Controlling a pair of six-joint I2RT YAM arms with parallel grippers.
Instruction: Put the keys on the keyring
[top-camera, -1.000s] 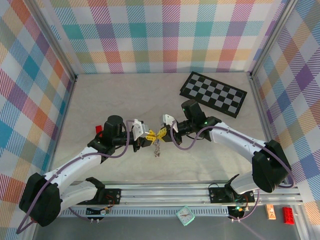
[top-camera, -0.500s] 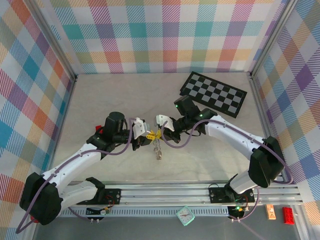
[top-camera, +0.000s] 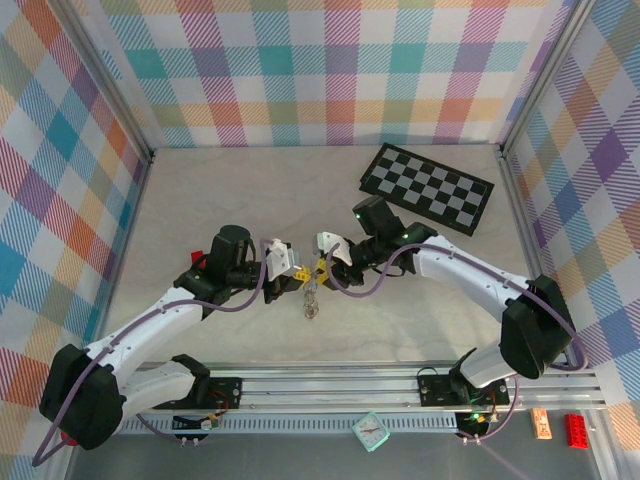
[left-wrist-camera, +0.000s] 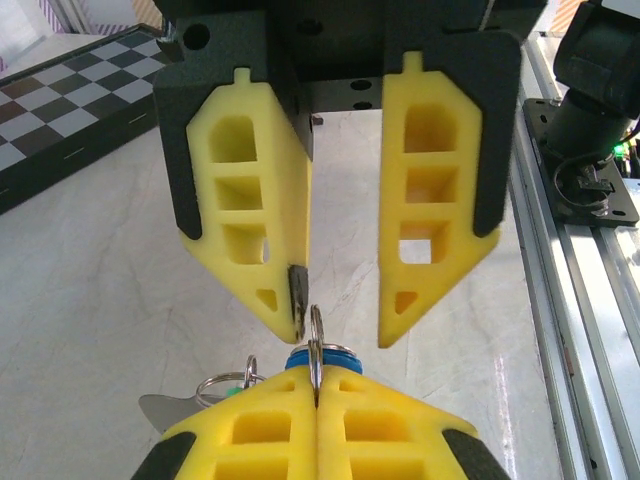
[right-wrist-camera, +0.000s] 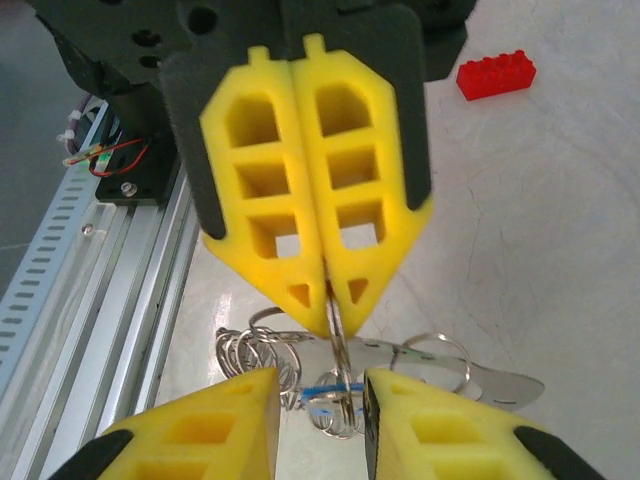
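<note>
Yellow foam pads (left-wrist-camera: 212, 432) of the left gripper (left-wrist-camera: 316, 395) are pressed together with no gap, clamping the keyring (left-wrist-camera: 315, 340) edge-on at their tips. The keyring is a thin grey wire hoop. It stands up out of the closed pads, and a blue-headed key (left-wrist-camera: 322, 357) sits on it right at the pad tips.

The right gripper (left-wrist-camera: 342, 330) faces the left one tip to tip, its jaws apart with a clear gap. The hoop's upper edge lies just below that gap, and no contact with either pad can be made out. A small dark flat piece rests against the inner tip of one right-hand pad; what it is cannot be told.

Small wire rings and flat silver keys (right-wrist-camera: 500, 382) trail from the hoop over the pale marbled table (top-camera: 220, 190). Both grippers meet near the table's middle, somewhat toward the near edge. A chequered board (top-camera: 427, 188) lies toward the far right corner, well apart. A red brick (right-wrist-camera: 495, 76) lies on the table behind the left gripper.
</note>
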